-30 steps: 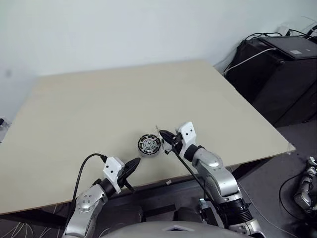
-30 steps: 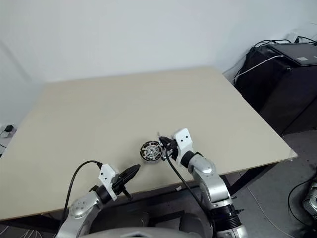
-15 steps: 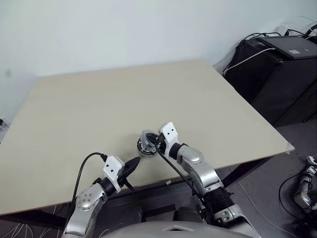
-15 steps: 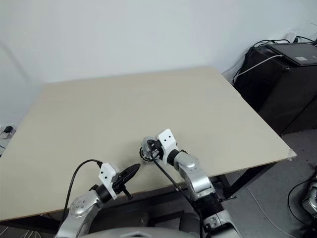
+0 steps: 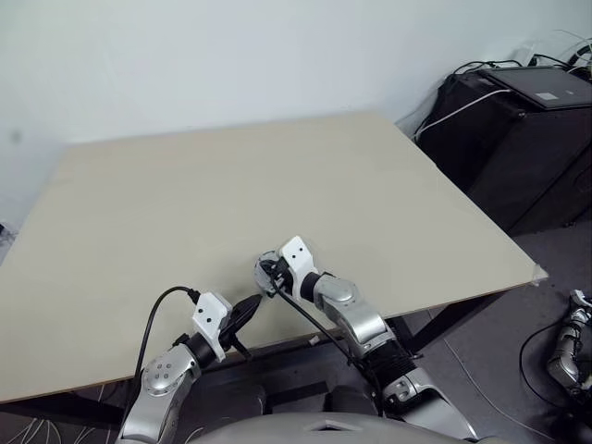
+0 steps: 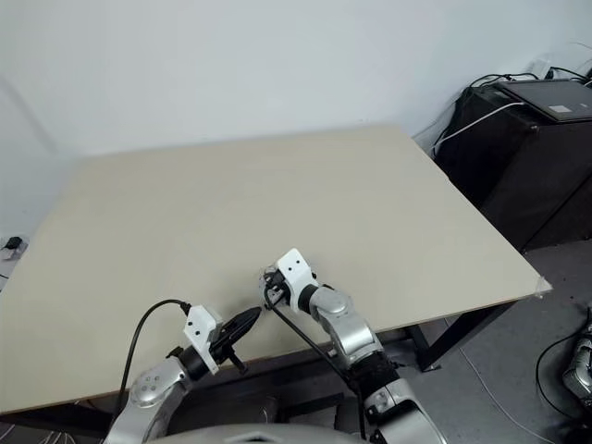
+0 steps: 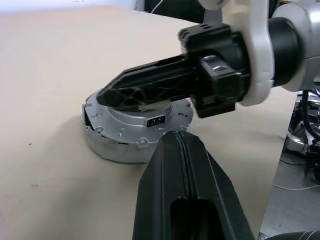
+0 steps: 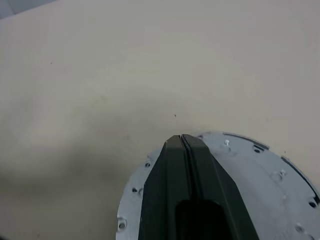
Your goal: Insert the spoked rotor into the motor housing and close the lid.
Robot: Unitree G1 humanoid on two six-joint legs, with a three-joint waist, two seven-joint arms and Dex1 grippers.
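The lid (image 7: 137, 131) sits on the surface (image 5: 231, 185) near its front edge, covering whatever lies beneath. The right tool (image 7: 107, 96), fingers pressed together and empty, lies over the lid's top; contact cannot be confirmed. The left tool (image 5: 252, 306), likewise closed on nothing, is just beside the lid.

No readable text, labels, brands or numbers in any view. The white patch on the black cabinet (image 5: 552, 96) at far right is too small to tell whether it carries print. The small dark rectangular mark on the lid (image 7: 156, 120) in the left wrist view shows no legible characters.
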